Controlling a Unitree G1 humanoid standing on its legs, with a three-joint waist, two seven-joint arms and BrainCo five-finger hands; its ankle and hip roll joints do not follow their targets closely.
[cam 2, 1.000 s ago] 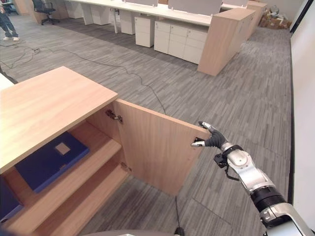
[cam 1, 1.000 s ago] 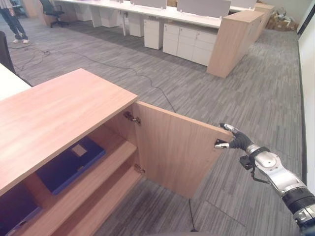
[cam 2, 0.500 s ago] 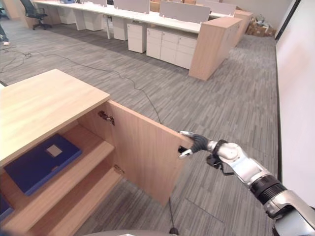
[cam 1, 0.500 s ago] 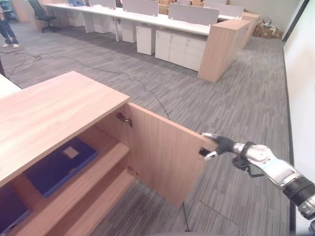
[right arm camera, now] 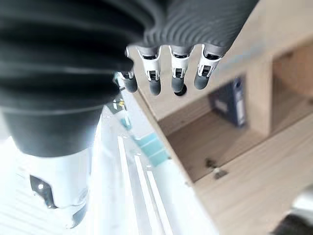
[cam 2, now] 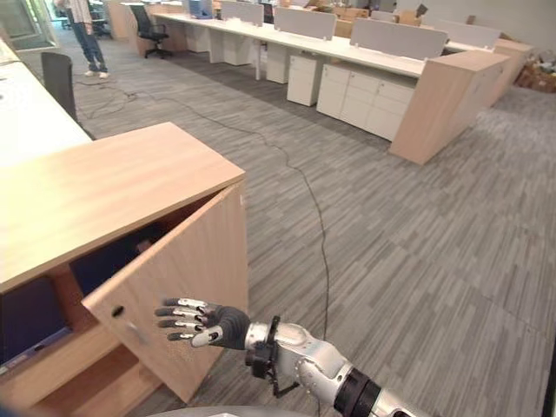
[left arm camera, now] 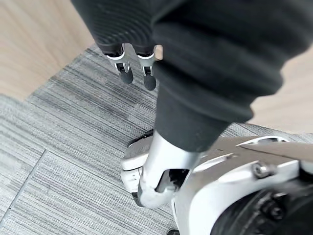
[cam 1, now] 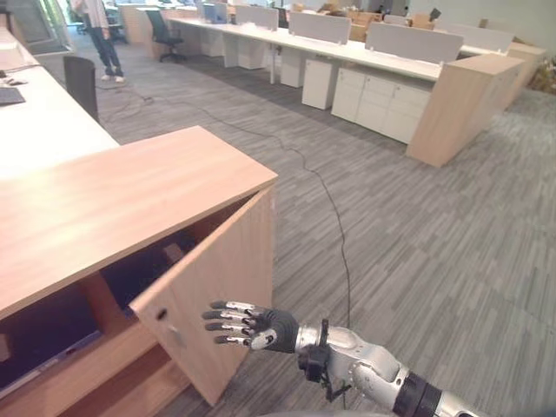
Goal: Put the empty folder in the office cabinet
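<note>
Office cabinet [cam 1: 130,195]: stands at the robot's left. Cabinet door [cam 1: 217,300]: hinged at the cabinet's right end, partly ajar. Folder [right arm camera: 234,100]: inside, on a shelf behind the door (upright beside a divider, per the right wrist view). Right hand [cam 1: 248,325]: just before the door's outer face. Desks [cam 1: 382,52]: across the floor, far behind. Person [cam 1: 100,35]: far back left.

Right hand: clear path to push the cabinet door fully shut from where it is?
Probably yes. The right hand is open, fingers straight, right at the outer face of the cabinet door, which stands partly ajar. Nothing lies between them.
</note>
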